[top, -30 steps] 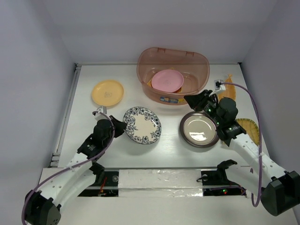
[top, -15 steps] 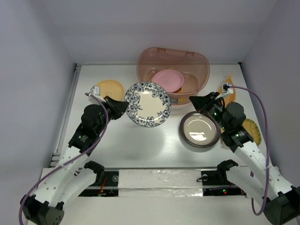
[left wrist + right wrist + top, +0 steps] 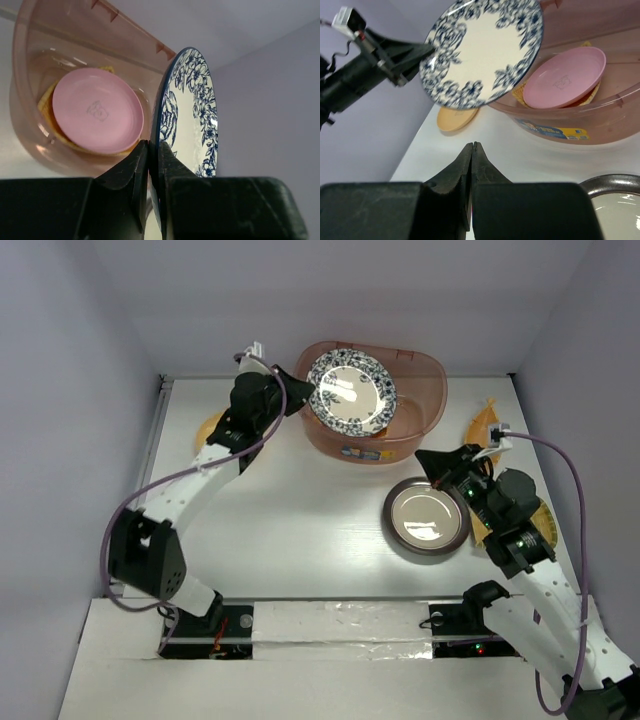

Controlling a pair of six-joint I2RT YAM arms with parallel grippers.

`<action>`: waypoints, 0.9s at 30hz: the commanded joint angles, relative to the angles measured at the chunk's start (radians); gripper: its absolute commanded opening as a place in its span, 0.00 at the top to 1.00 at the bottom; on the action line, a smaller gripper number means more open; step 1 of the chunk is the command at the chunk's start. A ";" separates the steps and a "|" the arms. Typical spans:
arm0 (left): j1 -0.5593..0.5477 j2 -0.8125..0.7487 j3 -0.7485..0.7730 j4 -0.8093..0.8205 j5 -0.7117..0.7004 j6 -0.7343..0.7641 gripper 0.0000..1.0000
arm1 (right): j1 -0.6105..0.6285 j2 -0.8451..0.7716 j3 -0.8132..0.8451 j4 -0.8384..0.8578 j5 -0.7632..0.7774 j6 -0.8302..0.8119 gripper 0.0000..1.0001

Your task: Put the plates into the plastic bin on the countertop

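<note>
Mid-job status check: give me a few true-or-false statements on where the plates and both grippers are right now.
The left gripper is shut on the floral plate's rim. True.
The floral plate lies flat inside the plastic bin. False: it is held tilted above the bin.
The pink plate is inside the bin. True.
The right gripper grips the metal plate. False: it is shut on nothing; the metal plate lies on the countertop.
</note>
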 commanded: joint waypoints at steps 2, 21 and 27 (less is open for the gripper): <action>0.007 0.118 0.231 0.218 0.022 -0.008 1.00 | 0.009 -0.018 0.042 -0.020 0.005 -0.027 1.00; -0.002 0.615 0.634 0.091 0.002 0.063 1.00 | 0.009 -0.001 0.015 -0.017 -0.003 -0.039 1.00; -0.002 0.683 0.685 -0.020 -0.037 0.108 1.00 | 0.009 -0.004 0.009 -0.017 0.002 -0.039 0.99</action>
